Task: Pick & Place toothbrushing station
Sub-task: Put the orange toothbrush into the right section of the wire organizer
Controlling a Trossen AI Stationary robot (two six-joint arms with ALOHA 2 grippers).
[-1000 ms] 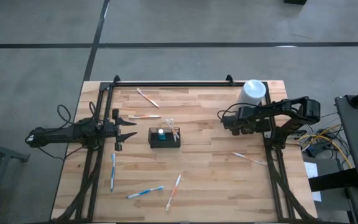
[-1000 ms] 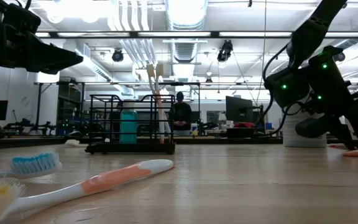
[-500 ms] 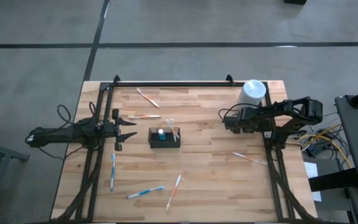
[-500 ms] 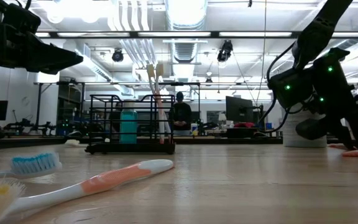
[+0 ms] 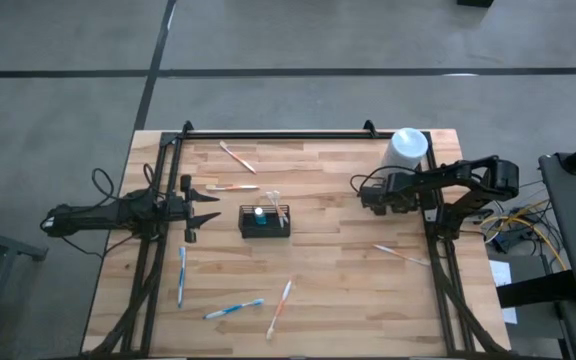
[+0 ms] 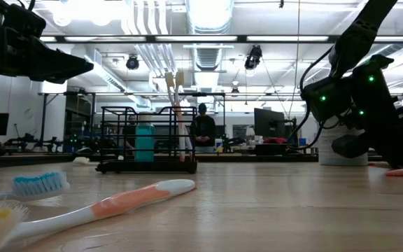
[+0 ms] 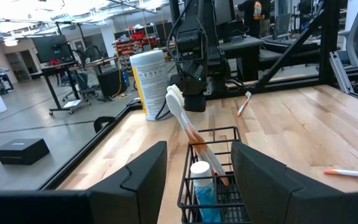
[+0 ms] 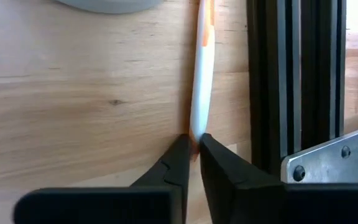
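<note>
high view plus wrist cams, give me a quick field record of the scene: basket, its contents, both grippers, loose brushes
basket: black wire-mesh basket, table centre
contents: two upright toothbrushes, blue tube
left gripper: open, empty, just left of the basket
right gripper: shut on the end of a white-and-orange toothbrush lying beside the frame rail
loose brushes: several lie scattered on the wooden table
canister: white canister, far right corner

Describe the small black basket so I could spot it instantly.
Find the wooden table; near its middle stands a small black wire basket. Unlike the toothbrushes lying flat around it and the white canister at a corner, it is low, rectangular, and holds two upright toothbrushes.
</note>
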